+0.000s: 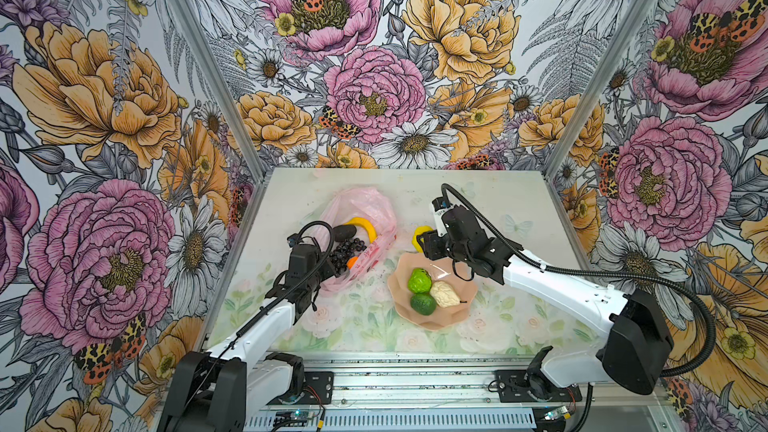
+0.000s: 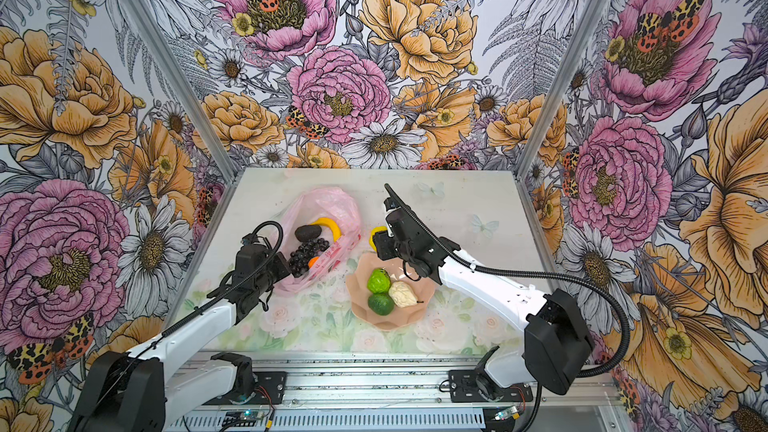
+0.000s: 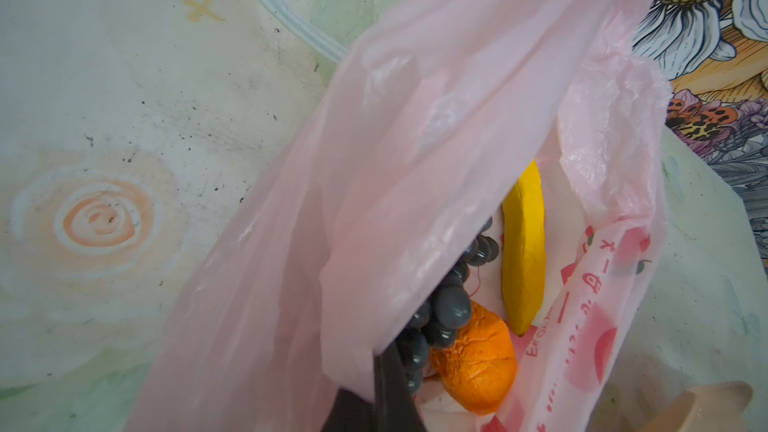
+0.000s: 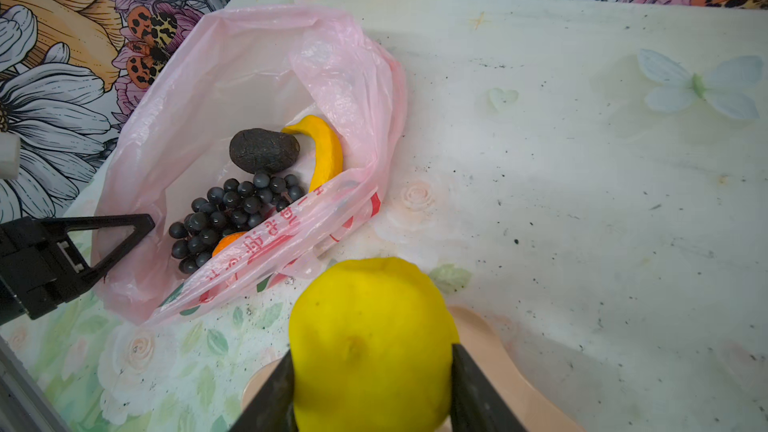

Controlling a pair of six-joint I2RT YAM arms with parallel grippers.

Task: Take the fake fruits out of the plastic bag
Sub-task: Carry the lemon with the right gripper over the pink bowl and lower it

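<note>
The pink plastic bag (image 1: 365, 205) lies at the back left of the table with its mouth held open. My left gripper (image 1: 330, 272) is shut on the bag's near edge (image 3: 374, 326). Inside lie a yellow banana (image 4: 328, 151), a black oval (image 4: 264, 150), a dark grape bunch (image 4: 232, 214) and an orange (image 3: 478, 363). My right gripper (image 4: 372, 367) is shut on the yellow lemon (image 4: 370, 338), held above the table between the bag and the bowl's far rim. Two green fruits (image 1: 419, 280) (image 1: 423, 303) and a cream-white lumpy piece (image 1: 444, 293) rest in the bowl.
The peach petal-edged bowl (image 1: 436, 322) sits at the table's middle front, right of the bag. Flower-printed walls close in the table on the left, back and right. A metal rail (image 1: 415, 384) with the arm bases runs along the front edge.
</note>
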